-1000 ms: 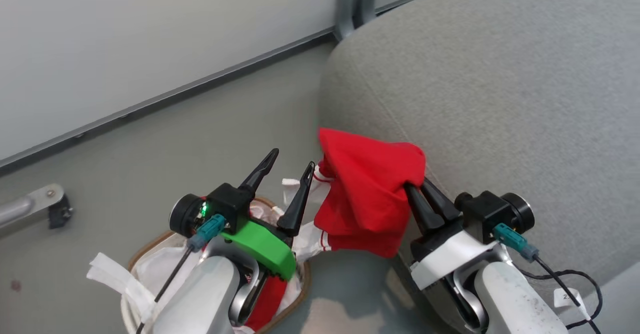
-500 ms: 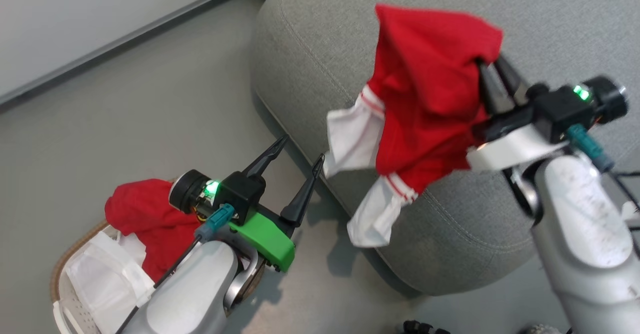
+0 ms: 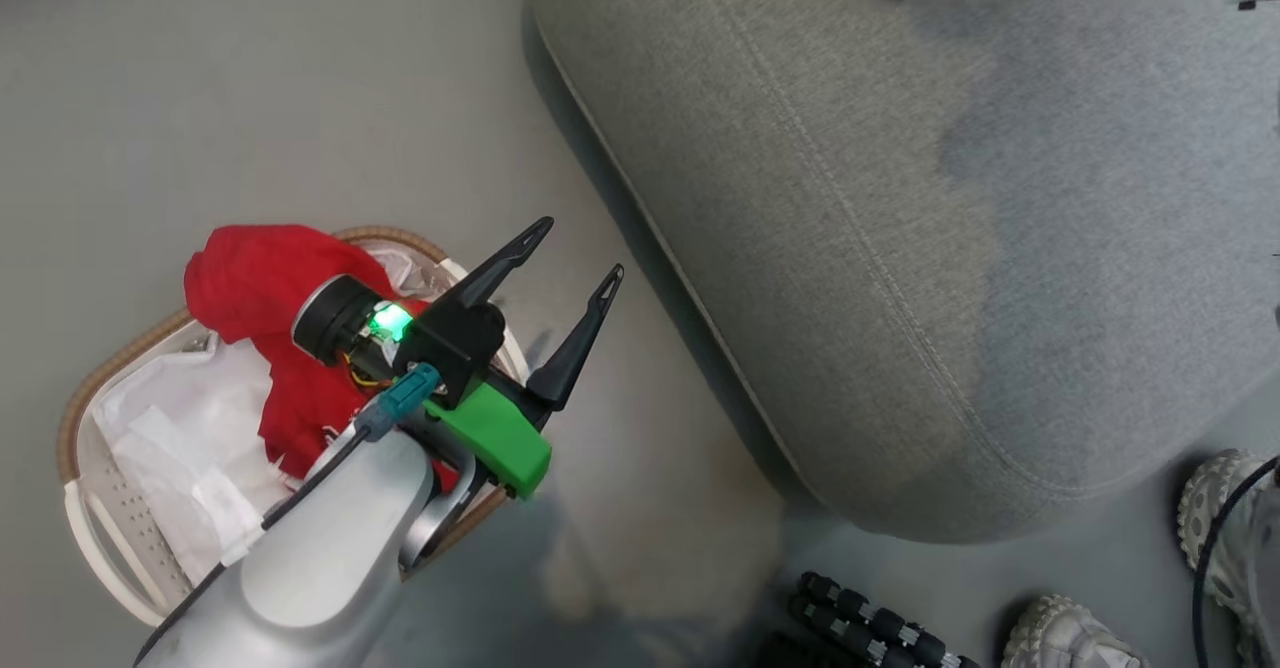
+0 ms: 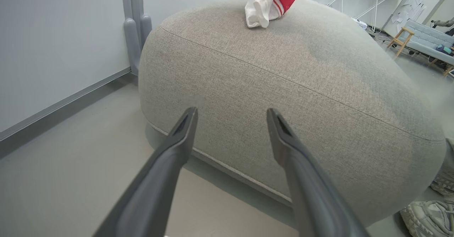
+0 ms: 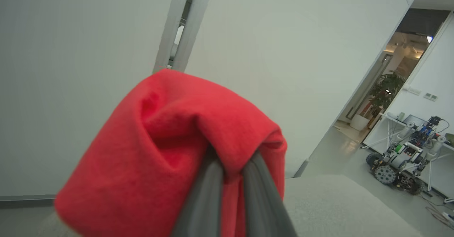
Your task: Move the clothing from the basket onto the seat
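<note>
1. Red clothing (image 5: 159, 141) is draping over the right gripper (image 5: 233, 159), whose two fingers are pinching a fold of it, pressed close together.
2. In the left wrist view its white, red-striped end is hanging down and appears to be touching the top of the grey seat (image 4: 283, 88). The head view is catching that white end at its top edge.
3. The left gripper (image 3: 580, 248) is hovering with its fingers spread wide, gripping nothing and pointing toward the seat's side.
4. The basket (image 3: 110, 383) is sitting on the floor (image 3: 250, 98) near the seat, under the left wrist.
5. A second red garment (image 3: 250, 278) is lying in the basket on the white liner (image 3: 170, 428), partly hidden by the left wrist.
6. A person's pale shoes (image 3: 1070, 633) are standing on the floor by the seat's near corner.
</note>
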